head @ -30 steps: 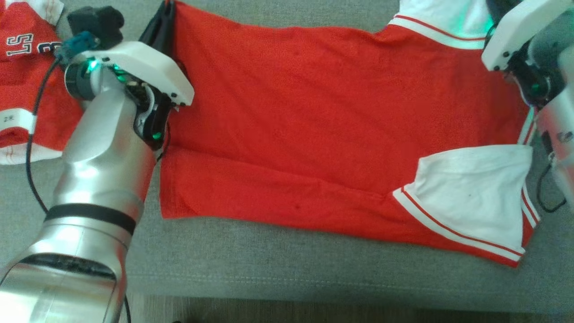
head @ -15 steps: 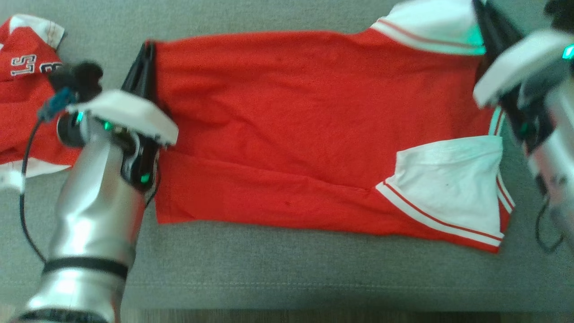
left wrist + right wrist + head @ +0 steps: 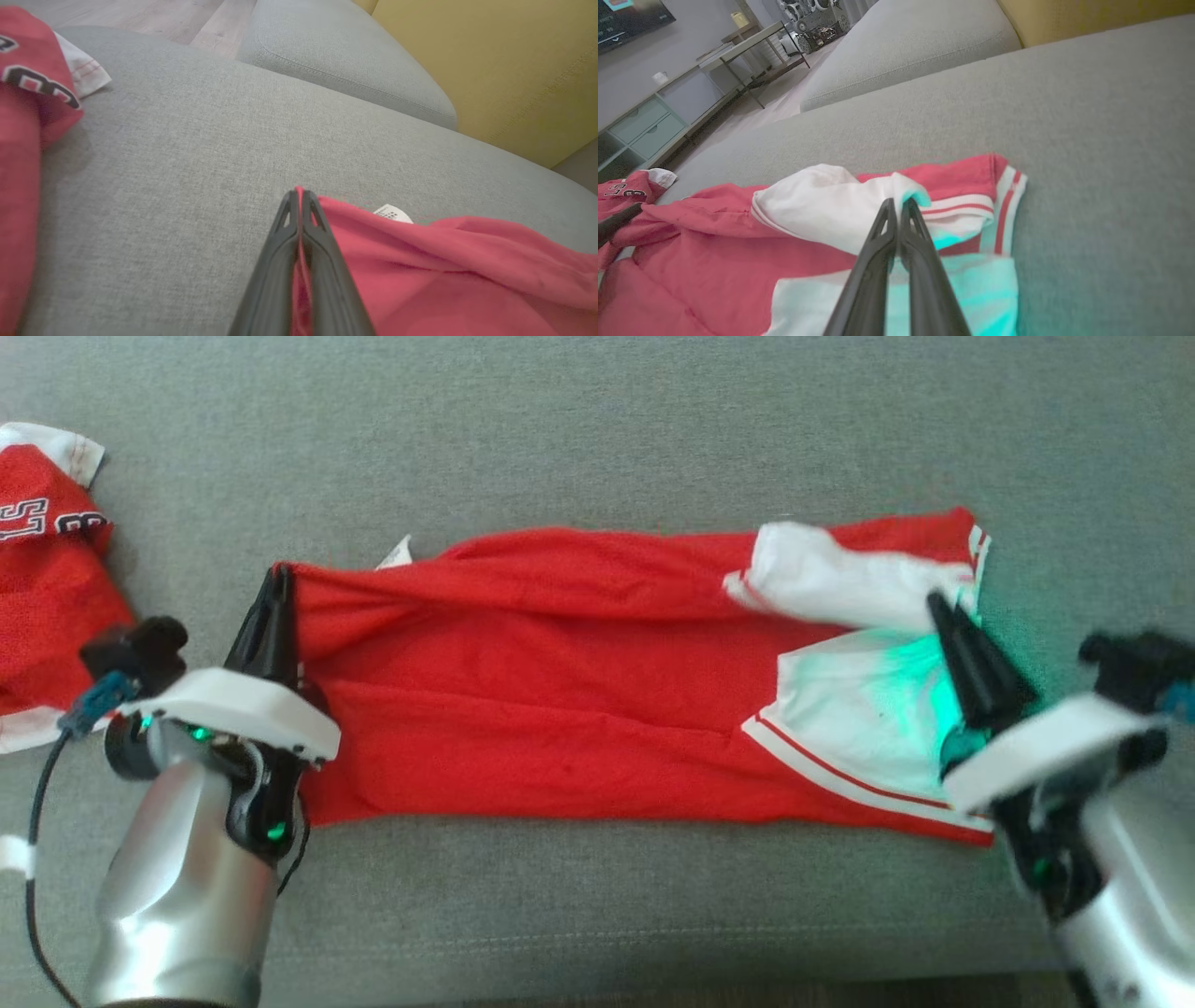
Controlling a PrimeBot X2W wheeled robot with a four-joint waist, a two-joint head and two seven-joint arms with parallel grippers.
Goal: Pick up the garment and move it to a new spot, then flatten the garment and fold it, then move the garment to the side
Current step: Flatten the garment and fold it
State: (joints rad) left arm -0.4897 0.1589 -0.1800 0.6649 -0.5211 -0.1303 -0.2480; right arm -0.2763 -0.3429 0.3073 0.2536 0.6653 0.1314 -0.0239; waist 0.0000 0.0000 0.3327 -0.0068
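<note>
Handling: the garment (image 3: 560, 709), a red jersey with white sleeves, is light, soft knit. It will sag, crease and drag on the sofa (image 3: 597, 429). I judge it is best taken at the seamed edges and corners, one at each end, and kept taut between them.

Position: it lies stretched lengthwise across the grey sofa seat, its far edge lifted and rolled toward me, with a small label (image 3: 396, 553) showing at the far left corner.

Left pincer (image 3: 277, 581): shut on the garment's left far corner, with red cloth visible between the fingers in the left wrist view.

Right pincer (image 3: 938, 607): closed at the right end. The white sleeve (image 3: 840, 579) bunches at its tips and appears pinched there.

A second red jersey (image 3: 47, 579) lies apart at the far left.
</note>
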